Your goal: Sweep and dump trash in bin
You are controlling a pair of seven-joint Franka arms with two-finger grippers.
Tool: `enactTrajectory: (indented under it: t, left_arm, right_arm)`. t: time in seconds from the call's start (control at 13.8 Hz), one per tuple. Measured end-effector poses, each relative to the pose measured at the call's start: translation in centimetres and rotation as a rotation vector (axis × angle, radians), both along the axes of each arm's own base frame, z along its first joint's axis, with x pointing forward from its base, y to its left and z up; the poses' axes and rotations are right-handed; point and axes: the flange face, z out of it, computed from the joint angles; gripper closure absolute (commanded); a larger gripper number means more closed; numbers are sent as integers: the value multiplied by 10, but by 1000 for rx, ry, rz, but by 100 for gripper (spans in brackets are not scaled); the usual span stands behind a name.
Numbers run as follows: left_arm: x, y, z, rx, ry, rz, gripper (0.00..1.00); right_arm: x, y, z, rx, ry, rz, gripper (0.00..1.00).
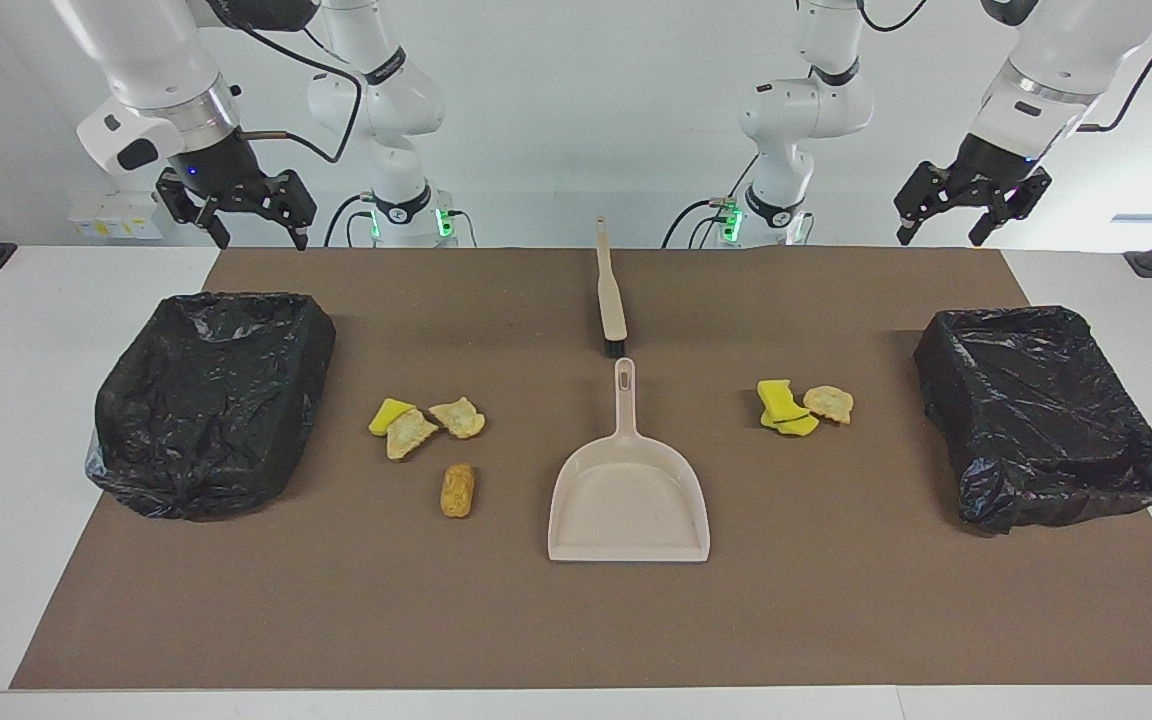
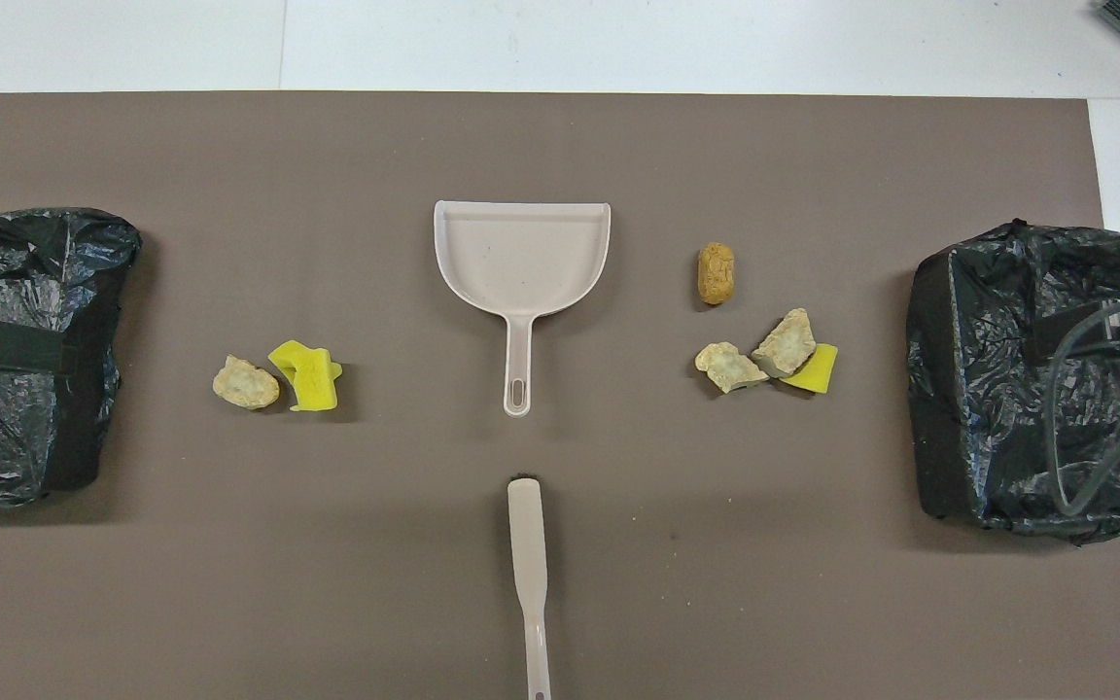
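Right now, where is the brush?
The brush lies mid-table on the brown mat, nearer to the robots than the dustpan, in line with the dustpan's handle.

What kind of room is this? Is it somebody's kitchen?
Probably not a kitchen; it looks like a robot practice lab. Two white robot arms stand at a plain table with a brown mat, and a dustpan, brush and bag-lined bins are set out neatly.

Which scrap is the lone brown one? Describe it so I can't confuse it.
Start at the beige dustpan mid-mat and look toward the right arm's bin. Between them, the golden-brown nugget lies alone, farther from the robots than the three-piece cluster. It is oblong, crusty and uniformly brown.
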Motion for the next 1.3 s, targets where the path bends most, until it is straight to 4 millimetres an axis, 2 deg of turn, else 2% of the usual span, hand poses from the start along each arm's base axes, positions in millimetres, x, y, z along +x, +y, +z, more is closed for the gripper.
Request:
enactTrajectory:
  t: [1.01,1.16,1.3]
  left_arm:
    - [1,-1,0,1,-2,3,0]
    - [5,-13,-3,-1,-24,-5,0]
    - [13,-34,-11,-7,-55,-2,0]
  right_arm:
    - [-1,0,-1,0,3,-1,0]
    - [-1,-1,-2,0,5,-1,0]
    - [-1,-1,-3,0,8,-1,0]
